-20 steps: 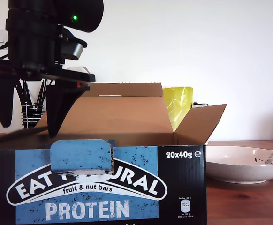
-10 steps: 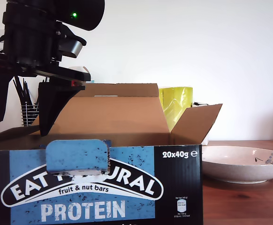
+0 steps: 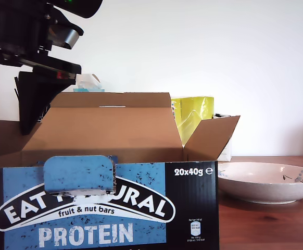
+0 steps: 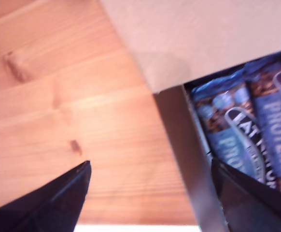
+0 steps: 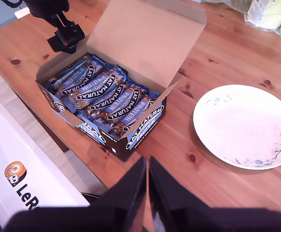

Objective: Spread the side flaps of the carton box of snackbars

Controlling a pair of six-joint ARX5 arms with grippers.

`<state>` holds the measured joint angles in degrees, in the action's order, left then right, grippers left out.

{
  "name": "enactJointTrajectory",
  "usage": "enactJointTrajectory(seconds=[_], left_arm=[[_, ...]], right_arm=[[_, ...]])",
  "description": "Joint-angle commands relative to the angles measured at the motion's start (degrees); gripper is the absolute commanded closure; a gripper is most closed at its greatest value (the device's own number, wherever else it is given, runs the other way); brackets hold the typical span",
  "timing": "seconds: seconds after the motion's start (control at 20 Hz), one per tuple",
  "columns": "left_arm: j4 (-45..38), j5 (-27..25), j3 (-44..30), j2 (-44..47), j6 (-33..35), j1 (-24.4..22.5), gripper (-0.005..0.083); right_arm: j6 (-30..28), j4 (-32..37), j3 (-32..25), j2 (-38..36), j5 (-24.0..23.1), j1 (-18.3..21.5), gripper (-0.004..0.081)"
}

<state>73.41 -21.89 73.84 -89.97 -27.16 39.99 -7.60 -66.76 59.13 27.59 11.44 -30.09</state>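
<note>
The carton box of snackbars [image 3: 104,205] [image 5: 106,96] stands open, its wide lid flap [image 3: 107,122] upright and bars [image 4: 249,125] showing inside. One side flap [image 3: 211,136] [image 5: 172,89] angles outward at the exterior view's right. The other side flap [image 3: 0,138] [image 5: 58,63] lies at the exterior view's left, under my first arm [image 3: 32,47]. My first gripper [image 4: 150,166] is open and straddles that end's cardboard edge [image 4: 179,145]; one finger [image 3: 30,104] hangs beside the lid. My second gripper [image 5: 147,179] is shut on nothing, high above the table.
A white plate [image 3: 268,182] [image 5: 242,125] sits on the wooden table [image 5: 217,58] beside the box at the exterior view's right. A yellow-green packet [image 3: 193,112] stands behind the box. A white board [image 5: 29,179] with printed letters lies off the table's edge.
My first arm has moved up and toward the exterior view's left. The box has slid the same way, and the side flap under the arm shows wider.
</note>
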Motion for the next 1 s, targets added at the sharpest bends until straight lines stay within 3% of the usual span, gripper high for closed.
enactJointTrajectory(seconds=[0.0, 0.7, 0.95], left_arm=[[0.9, -0.6, 0.1, 0.1, 0.2, -0.1, 0.0047], [4.5, -3.3, 0.0, 0.1, 0.7, -1.5, 0.0047], [4.5, -5.0, -4.0, 0.1, 1.1, -3.0, 0.0047]], right_arm=[[0.1, -0.1, -0.1, -0.2, 0.2, -0.1, 0.0783], [0.1, -0.4, -0.1, -0.2, 0.2, -0.1, 0.0783], [0.0, -0.4, -0.1, -0.2, 0.1, -0.1, 0.0783]])
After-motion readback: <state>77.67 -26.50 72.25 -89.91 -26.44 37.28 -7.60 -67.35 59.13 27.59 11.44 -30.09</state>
